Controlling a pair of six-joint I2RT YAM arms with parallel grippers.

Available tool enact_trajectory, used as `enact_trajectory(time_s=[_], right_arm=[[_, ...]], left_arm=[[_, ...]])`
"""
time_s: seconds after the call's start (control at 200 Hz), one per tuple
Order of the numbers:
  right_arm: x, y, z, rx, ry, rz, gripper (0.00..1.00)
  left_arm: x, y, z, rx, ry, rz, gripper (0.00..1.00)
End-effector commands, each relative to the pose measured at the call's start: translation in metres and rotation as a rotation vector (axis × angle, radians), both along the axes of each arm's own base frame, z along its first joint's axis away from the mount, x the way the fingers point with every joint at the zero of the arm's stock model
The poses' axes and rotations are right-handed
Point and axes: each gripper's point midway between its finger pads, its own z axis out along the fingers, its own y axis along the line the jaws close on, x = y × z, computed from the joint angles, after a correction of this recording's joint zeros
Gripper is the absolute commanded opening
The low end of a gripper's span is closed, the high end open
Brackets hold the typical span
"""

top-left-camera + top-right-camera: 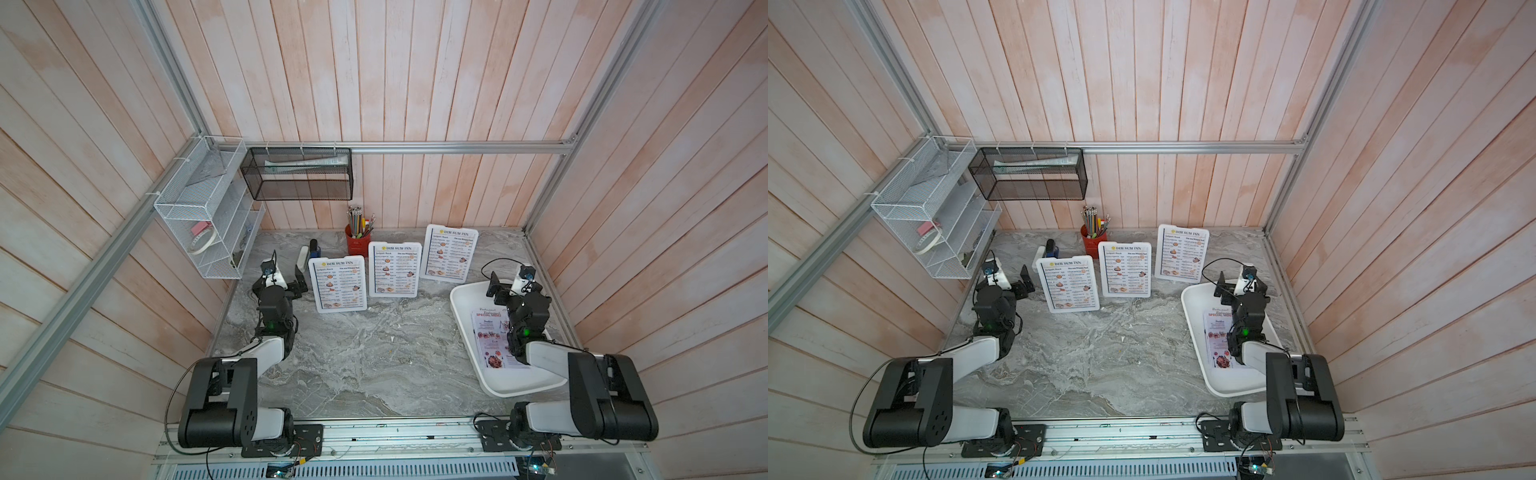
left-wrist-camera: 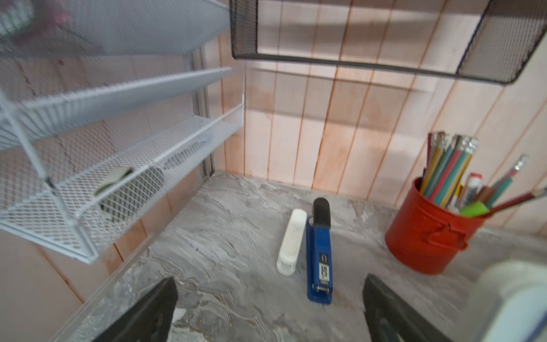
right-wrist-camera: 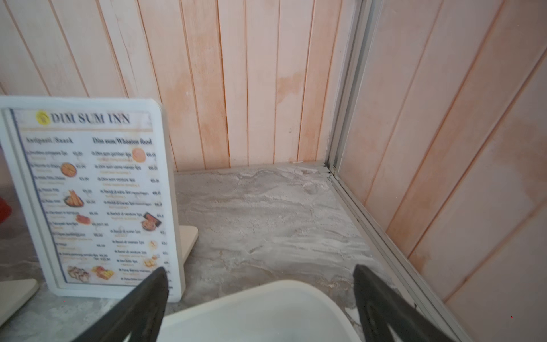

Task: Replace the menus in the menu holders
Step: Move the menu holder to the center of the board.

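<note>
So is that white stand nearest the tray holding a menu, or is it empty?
Holding one: the menu holder frames a printed DIM SUM INN menu, clear in the right wrist view.

Open tabletop [image 1: 374, 365] before menu holders [image 1: 392, 294]

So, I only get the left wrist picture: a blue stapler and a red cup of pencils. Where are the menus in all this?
Observer: Three menu holders stand in a row on the table, each showing a DIM SUM INN menu.
Operator: And the new ones to go in?
Observer: A sheet headed SPECIAL MENU lies flat in a white tray, partly hidden under the right arm.
Operator: Is that arm holding anything?
Observer: No. Its jaws stand open and empty over the tray's far end.
</note>
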Motion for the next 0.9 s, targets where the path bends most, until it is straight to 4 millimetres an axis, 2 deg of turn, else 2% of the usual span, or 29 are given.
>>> enact_trajectory(time_s=[0.0,0.11,0.235,0.335,0.41,0.515,0.64,0.74,0.895], right_arm=[[-0.007,0.024,-0.015,0.021,0.140,0.101,0.98],[-0.016,0.071,-0.002,0.033,0.157,0.252,0.98],[-0.035,0.140,0.008,0.035,0.176,0.459,0.98],[-0.049,0.190,0.012,0.037,0.191,0.595,0.98],[-0.055,0.225,0.016,0.080,0.193,0.700,0.98],[-0.053,0.272,0.021,0.127,0.186,0.803,0.97],[-0.046,0.319,0.022,0.149,0.189,0.880,0.96],[-0.034,0.343,0.018,0.176,0.197,0.899,0.96],[-0.021,0.366,0.013,0.218,0.200,0.934,0.96]], left_arm=[[-0.006,0.019,-0.010,-0.072,0.163,0.117,1.00],[-0.016,0.009,-0.020,-0.226,0.304,0.119,1.00],[-0.052,-0.002,-0.042,-0.362,0.450,0.179,1.00],[-0.073,-0.031,-0.054,-0.412,0.505,0.103,1.00],[-0.079,-0.056,-0.061,-0.442,0.535,0.021,1.00],[-0.075,-0.077,-0.071,-0.472,0.564,-0.042,1.00],[-0.064,-0.080,-0.079,-0.469,0.575,-0.045,1.00],[-0.051,-0.077,-0.081,-0.455,0.571,-0.039,1.00],[-0.028,-0.072,-0.082,-0.473,0.563,-0.058,1.00]])
